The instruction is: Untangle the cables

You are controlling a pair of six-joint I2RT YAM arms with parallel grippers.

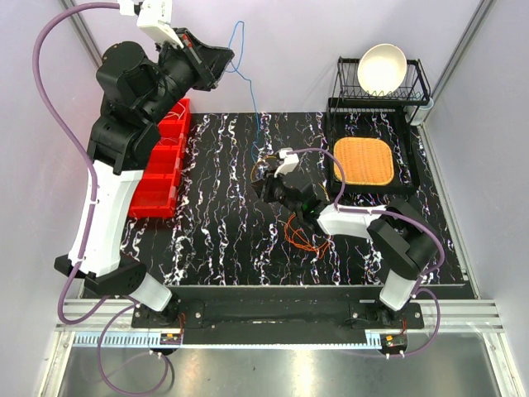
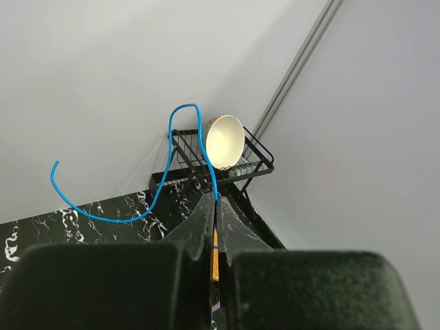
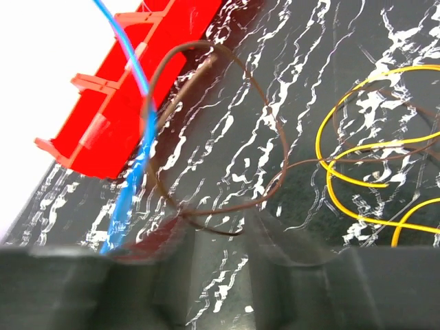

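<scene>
the cables (image 1: 263, 157) lie mostly in a loose tangle near the middle of the mat (image 1: 215, 240), a little toward its far side. 1 blue cable (image 1: 252, 95) leaves that tangle and climbs well above the mat's far edge to the left gripper (image 1: 221, 68), looping over once on the way. in the left wrist view the blue cable (image 2: 184, 106) arches up, drops and runs in between the fingers (image 2: 203, 220) of the left gripper (image 2: 214, 203). these are pressed together and pinching it. its free end curls out in the air. a separate bunch of orange cables (image 1: 302, 236) lies flat on the mat nearer its front edge, just beside the right forearm.

the right gripper (image 1: 268, 178) is low over the tangle at the mat's middle. in the right wrist view its fingers (image 3: 161, 240) are blurred but spread, with bare mat (image 3: 227, 275) showing between them. a brown cable (image 3: 285, 148) loop stands up off the mat in front of them and crosses the gap at the tips; i cannot tell whether it touches either finger. the blue cable (image 3: 141, 161) rises past that loop. yellow cable (image 3: 320, 134) loops lie on the mat on the other side, touching the brown cable.

red bins (image 1: 165, 165) sit at the mat's left edge. an orange pad (image 1: 364, 161) rests at the mat's far right corner, and a rack (image 1: 413, 83) holding 1 bowl (image 1: 382, 68) stands just beyond that corner.
</scene>
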